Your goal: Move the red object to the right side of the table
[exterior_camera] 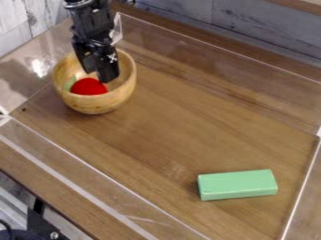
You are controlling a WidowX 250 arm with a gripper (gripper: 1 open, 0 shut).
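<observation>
Brown wood grain is running across the table (182,117), and we are looking down on it from above at an angle. Light from the room is spreading a pale sheen over the far part of the surface, while the nearer part is showing a deeper, warmer brown. Low clear walls are edging the tabletop, and we are seeing 1 of them catching light along the right. Behind the far left corner, a grey, streaked panel (18,21) is standing, and in the bottom left corner dark equipment (22,225) is showing beyond the table's edge. Toward the far left, a round wooden bowl (105,101) is sitting on the surface, and the red object (89,86) is lying inside it, near the bowl's left side, with a bit of green showing beside it. Over the bowl's far side, the black gripper (100,69) is reaching down, its tips hanging near the red object; we are seeing its jaws standing open, with nothing that we can make out between them. Well apart from the bowl, 1 pale green rectangular block (237,185) is lying flat toward the near right.
</observation>
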